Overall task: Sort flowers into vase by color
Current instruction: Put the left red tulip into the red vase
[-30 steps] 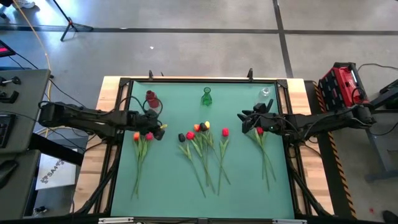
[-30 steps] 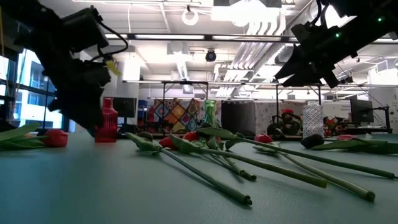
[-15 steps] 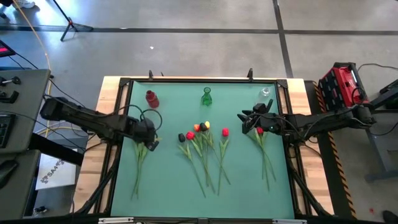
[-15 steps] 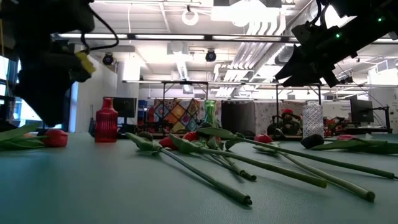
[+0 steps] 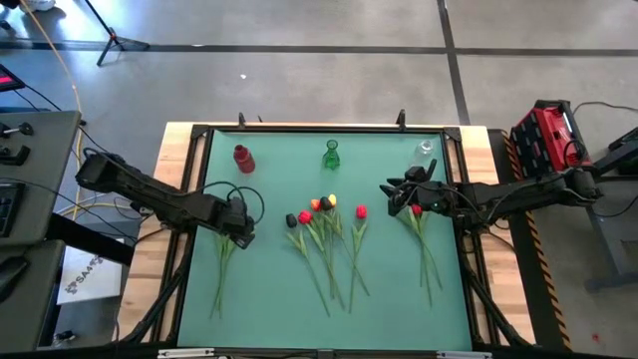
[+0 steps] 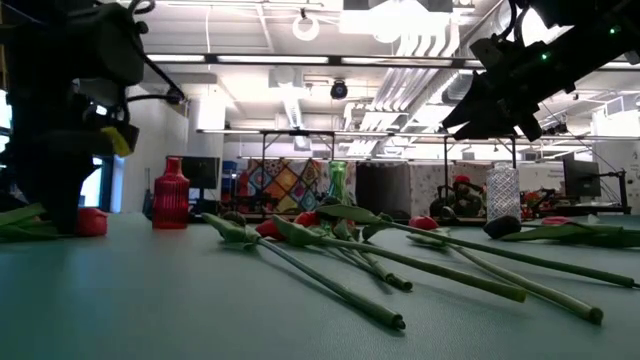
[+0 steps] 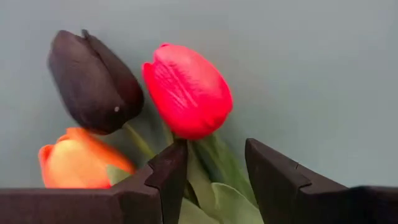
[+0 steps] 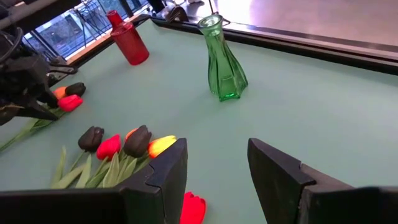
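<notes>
table (image 5: 269, 289): green mat, flowers in three bunches, three vases along far edge
left arm (image 5: 159, 199): reaches in from left side; left gripper (image 7: 214, 165) low at left bunch, fingers apart, red tulip (image 7: 186, 90) stem in the gap just under the head, not clamped yet
right arm (image 5: 518, 194): waits over right bunch; right gripper (image 8: 214, 165) fingers apart, holding nothing
left bunch (image 5: 224, 269): heads at the left gripper, stems run away from it toward near table edge; long axis roughly far-to-near
middle bunch (image 5: 329, 249): between the two grippers, heads toward far edge, stems fan out toward near edge
right bunch (image 5: 424, 249): under right gripper, heads far, stems near
red vase (image 5: 242, 158): just beyond left gripper, far side
green vase (image 8: 222, 59): ahead of right gripper, upright
clear vase (image 5: 425, 151): beyond right gripper
black tulip (image 7: 93, 81): touching the red head, beside left gripper's finger
orange tulip (image 7: 78, 162): right against that finger's outer side
risk 1: close may catch a leaf or a neighbour stem too; cause: three heads packed tight
risk 2: grip so near the head may crush the head or let the long stem swing; cause: stem trails far behind
risk 3: lift may drag black and orange along; cause: touching leaves
</notes>
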`<state>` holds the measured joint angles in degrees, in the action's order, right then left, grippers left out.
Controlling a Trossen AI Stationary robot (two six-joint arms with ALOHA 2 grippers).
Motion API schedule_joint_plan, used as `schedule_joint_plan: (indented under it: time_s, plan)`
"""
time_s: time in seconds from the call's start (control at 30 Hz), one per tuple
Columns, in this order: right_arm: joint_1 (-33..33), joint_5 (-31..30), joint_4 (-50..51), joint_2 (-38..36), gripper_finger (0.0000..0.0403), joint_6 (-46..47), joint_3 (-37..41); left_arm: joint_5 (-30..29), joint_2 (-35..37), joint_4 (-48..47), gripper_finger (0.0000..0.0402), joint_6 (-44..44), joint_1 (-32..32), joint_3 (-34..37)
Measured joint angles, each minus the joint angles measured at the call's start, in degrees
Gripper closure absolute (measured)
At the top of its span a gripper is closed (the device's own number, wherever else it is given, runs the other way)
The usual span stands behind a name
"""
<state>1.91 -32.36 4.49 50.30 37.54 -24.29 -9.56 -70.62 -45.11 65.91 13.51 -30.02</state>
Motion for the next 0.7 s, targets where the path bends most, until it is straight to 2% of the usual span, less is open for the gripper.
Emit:
schedule_joint_plan:
  time_s: [0.13, 0.5, 0.7]
  plan:
    - [0.0, 0.0, 0.0, 0.0, 0.0244, 0.1, 0.0, 0.4, -0.8, 2.5, 0.0282, -1.0, 0.2, 0.0]
    - [0.0, 2.5, 0.0, 0.0, 0.0244, 1.2, 0.0, 1.5, -0.9, 3.3, 0.0390, -4.6, -0.6, -0.7]
    - [0.0, 2.6, 0.0, 0.0, 0.0244, 1.0, 0.0, -1.6, 2.5, 3.1, 0.0394, -5.1, -0.8, -3.0]
